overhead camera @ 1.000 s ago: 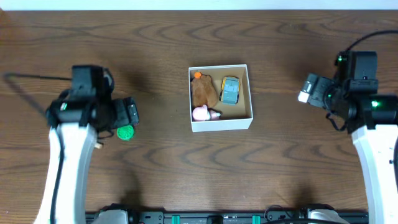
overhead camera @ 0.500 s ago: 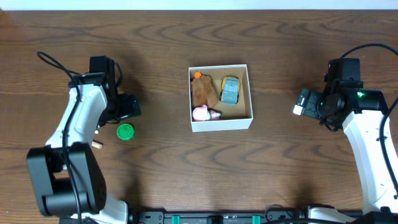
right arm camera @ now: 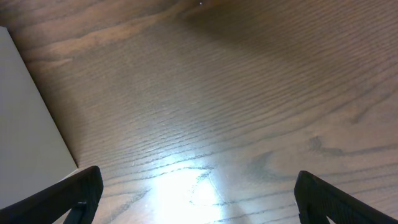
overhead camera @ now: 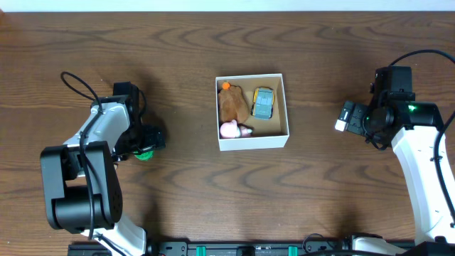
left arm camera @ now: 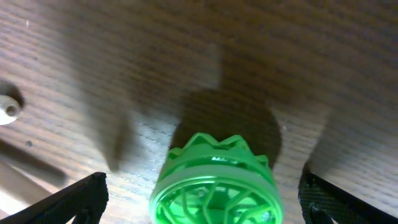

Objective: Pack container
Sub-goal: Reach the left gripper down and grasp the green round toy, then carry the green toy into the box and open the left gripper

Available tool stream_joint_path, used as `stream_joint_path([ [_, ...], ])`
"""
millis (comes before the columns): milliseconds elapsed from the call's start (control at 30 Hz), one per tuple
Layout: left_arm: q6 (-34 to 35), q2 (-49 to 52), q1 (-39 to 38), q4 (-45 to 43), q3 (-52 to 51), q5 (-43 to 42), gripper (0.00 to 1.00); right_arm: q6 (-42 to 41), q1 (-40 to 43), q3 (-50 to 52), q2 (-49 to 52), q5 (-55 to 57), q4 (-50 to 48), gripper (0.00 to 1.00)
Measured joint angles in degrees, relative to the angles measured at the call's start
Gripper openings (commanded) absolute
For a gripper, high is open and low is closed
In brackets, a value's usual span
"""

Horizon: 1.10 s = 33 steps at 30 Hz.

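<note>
The left gripper point(left arm camera: 202, 198) is hanging spread wide, straddling the round green ridged toy point(left arm camera: 214, 177), which is lying flat with no long axis to match. The container point(overhead camera: 252, 141) is sitting to its right at mid-table, square and opening upward. Beyond it the right gripper point(right arm camera: 198, 194) is idling, open and empty

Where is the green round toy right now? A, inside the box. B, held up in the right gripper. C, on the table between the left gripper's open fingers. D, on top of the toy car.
C: the green toy sits on the table, with the left gripper's open fingers on either side.
</note>
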<state>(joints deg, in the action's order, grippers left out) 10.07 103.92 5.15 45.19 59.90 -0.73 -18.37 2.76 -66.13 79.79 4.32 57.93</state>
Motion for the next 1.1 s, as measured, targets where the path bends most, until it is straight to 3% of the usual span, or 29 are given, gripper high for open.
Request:
stream_joint_path([
  [100, 0.0, 0.0, 0.0, -0.4, 0.0, -0.3, 0.99, 0.0, 0.0, 0.0, 0.0, 0.0, 0.0, 0.99],
  [267, 0.2, 0.0, 0.0, -0.5, -0.1, -0.5, 0.76, 0.2, 0.0, 0.0, 0.0, 0.0, 0.1, 0.99],
  [367, -0.2, 0.0, 0.0, -0.6, -0.2, -0.6, 0.74, 0.4, 0.0, 0.0, 0.0, 0.0, 0.1, 0.99],
  [567, 0.0, 0.0, 0.0, -0.6, -0.2, -0.6, 0.53, 0.7, 0.0, 0.0, 0.0, 0.0, 0.1, 0.99],
  [1100, 0.3, 0.0, 0.0, 1.5, 0.1, -0.6, 0.45, 1.0, 0.0, 0.0, 0.0, 0.0, 0.3, 0.99],
])
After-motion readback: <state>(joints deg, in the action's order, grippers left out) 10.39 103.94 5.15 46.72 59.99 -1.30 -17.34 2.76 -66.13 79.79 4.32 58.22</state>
